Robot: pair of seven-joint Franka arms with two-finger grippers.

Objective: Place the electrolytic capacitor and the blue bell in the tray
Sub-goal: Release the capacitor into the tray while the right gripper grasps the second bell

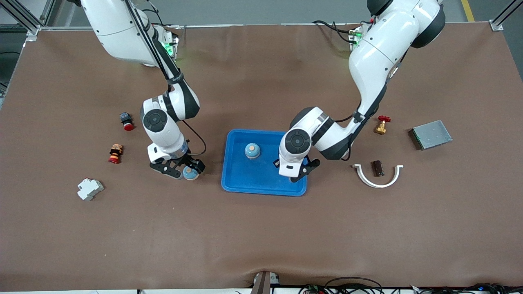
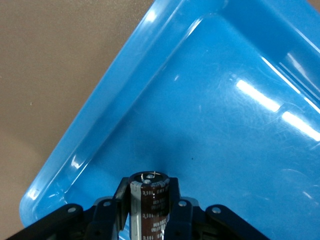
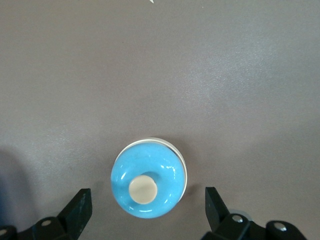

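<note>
My left gripper (image 1: 299, 170) hangs low over the blue tray (image 1: 261, 179), at the corner toward the left arm's end. It is shut on the electrolytic capacitor (image 2: 150, 192), a dark brown cylinder with a grey stripe, held upright above the tray floor (image 2: 225, 125). One blue bell (image 1: 252, 150) with a cream button sits inside the tray. A second blue bell (image 1: 190, 173) stands on the table beside the tray, toward the right arm's end. My right gripper (image 1: 182, 168) is down around the bell (image 3: 149, 184), open, with a finger (image 3: 80, 207) on each side and not touching it.
Toward the right arm's end lie a red-capped button (image 1: 126, 121), a red and orange stack (image 1: 115, 153) and a white block (image 1: 90, 189). Toward the left arm's end are a brass valve (image 1: 382, 124), a grey metal plate (image 1: 431, 134), a white curved piece (image 1: 363, 179) and a brown block (image 1: 377, 168).
</note>
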